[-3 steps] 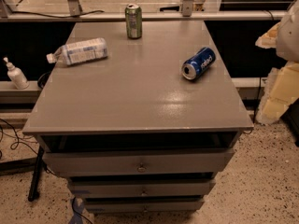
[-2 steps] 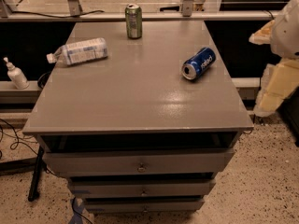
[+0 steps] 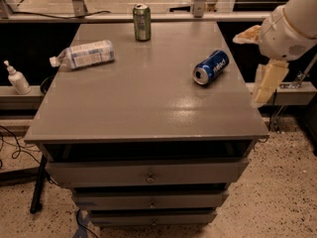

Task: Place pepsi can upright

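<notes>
Pepsi can (image 3: 211,67) lies sideways near the table's (image 3: 143,115) right edge, green can (image 3: 142,22) and bottle (image 3: 83,54) well apart; gripper (image 3: 251,67) hangs just right, fingers spread, empty

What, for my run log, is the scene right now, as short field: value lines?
pepsi can: lying on its side, right part of the table
green can: upright, near the back edge
plastic bottle: on its side, left part
gripper: open, empty, at the table's right edge, apart from the pepsi can
task state: pepsi can not yet upright
</notes>
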Robot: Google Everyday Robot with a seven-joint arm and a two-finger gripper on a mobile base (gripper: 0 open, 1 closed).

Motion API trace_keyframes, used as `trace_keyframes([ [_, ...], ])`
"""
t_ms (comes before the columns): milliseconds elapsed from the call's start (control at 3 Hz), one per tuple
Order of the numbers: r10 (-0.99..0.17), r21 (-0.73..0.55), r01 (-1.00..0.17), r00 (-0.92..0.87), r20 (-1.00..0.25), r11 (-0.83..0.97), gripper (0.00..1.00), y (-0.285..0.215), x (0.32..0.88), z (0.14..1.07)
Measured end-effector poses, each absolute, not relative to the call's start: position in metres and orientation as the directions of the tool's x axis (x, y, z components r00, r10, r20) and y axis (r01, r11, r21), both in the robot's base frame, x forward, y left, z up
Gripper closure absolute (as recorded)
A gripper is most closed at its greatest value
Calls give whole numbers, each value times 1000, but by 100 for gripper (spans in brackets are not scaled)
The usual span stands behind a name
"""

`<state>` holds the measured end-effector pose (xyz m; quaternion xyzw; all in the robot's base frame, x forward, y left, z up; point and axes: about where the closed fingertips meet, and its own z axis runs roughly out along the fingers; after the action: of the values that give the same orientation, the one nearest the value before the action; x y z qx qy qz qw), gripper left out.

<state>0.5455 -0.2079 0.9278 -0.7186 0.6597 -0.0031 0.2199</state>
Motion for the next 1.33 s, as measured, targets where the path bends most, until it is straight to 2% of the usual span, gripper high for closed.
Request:
trace_keyframes([
  [667,-863,-398,-868,422,-278,-296,0,-162,611,882],
  [1333,-822,-373,-803,547,-155,-464,0,-147,668,853],
])
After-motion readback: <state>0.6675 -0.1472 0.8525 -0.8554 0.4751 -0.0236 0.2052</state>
